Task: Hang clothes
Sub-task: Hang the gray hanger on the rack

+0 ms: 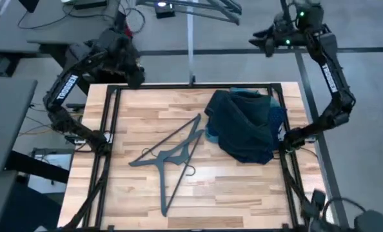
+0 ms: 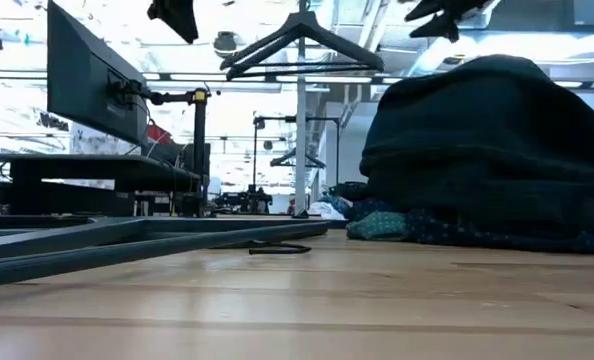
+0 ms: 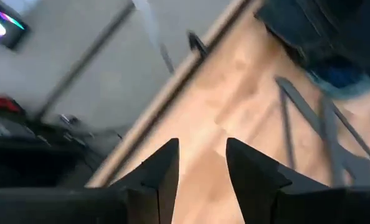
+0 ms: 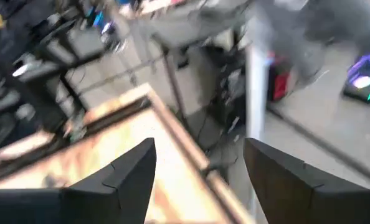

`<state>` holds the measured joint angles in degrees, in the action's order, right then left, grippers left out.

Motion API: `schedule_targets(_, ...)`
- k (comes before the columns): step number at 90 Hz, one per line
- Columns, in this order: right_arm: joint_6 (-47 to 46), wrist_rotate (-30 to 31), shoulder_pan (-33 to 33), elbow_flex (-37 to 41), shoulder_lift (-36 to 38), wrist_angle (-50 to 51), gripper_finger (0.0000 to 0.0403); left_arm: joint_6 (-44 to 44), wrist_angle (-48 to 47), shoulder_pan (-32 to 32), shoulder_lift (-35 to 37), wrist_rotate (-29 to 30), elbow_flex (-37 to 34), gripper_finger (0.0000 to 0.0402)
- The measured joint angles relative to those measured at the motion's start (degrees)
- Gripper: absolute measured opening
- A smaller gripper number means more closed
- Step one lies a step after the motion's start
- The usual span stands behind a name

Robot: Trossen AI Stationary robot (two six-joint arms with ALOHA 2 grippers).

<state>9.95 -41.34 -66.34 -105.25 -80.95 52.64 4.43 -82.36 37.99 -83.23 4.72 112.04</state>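
**Clothes heaped on the bench, both pincers raised and empty**

The clothes (image 1: pixel 246 125) are seen piled in one dark heap on the right half of the wooden bench (image 1: pixel 146 196), close to its far right corner. The heap is topped by dark charcoal fabric, and teal-green cloth is glimpsed at its left edge; in the low view a patch of dotted navy cloth (image 2: pixel 417 228) is shown at the foot of the pile, lying on the wood. Two black hangers (image 1: pixel 172 154) are laid flat on the bench just left of the heap, overlapping one another. More hangers are hung together on a rail beyond the far edge of the bench.

The left pincer (image 1: pixel 130 74) is held above the far left corner of the bench; its fingers (image 3: pixel 157 174) are parted a little, and nothing is gripped. The right pincer (image 1: pixel 262 38) is held beyond the far right corner, well apart from the heap; its fingers (image 4: pixel 129 174) are spread wide, and nothing is held.
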Motion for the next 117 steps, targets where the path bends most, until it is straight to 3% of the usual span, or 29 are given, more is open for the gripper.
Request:
schedule_targets(10,3.12,-0.02,3.14,0.1,1.36,7.78,0.0225,-6.28,3.02,-8.04,1.55,0.0,-10.82,0.0099)
schedule_targets(27,5.49,-0.13,9.65,4.76,4.33,11.89,0.0224,-15.1,19.06,-22.86,2.14,0.0,-29.48,0.0093)
schedule_targets(45,5.57,-0.2,15.34,11.34,5.71,11.94,0.0224,-22.27,30.22,-32.5,-0.68,0.0,-40.61,0.0094)
schedule_targets(63,5.62,-0.17,19.26,15.4,5.67,11.62,0.0224,-26.24,36.01,-34.0,-5.24,-2.36,-45.11,0.0129)
schedule_targets(81,6.51,-0.17,22.82,15.61,6.48,10.43,0.0224,-28.27,40.56,-34.83,-12.15,-8.5,-45.7,0.0171)
schedule_targets(117,7.13,1.05,23.84,15.58,7.17,11.13,0.0224,-34.77,42.49,-36.77,-22.08,-7.98,-45.7,0.0178)
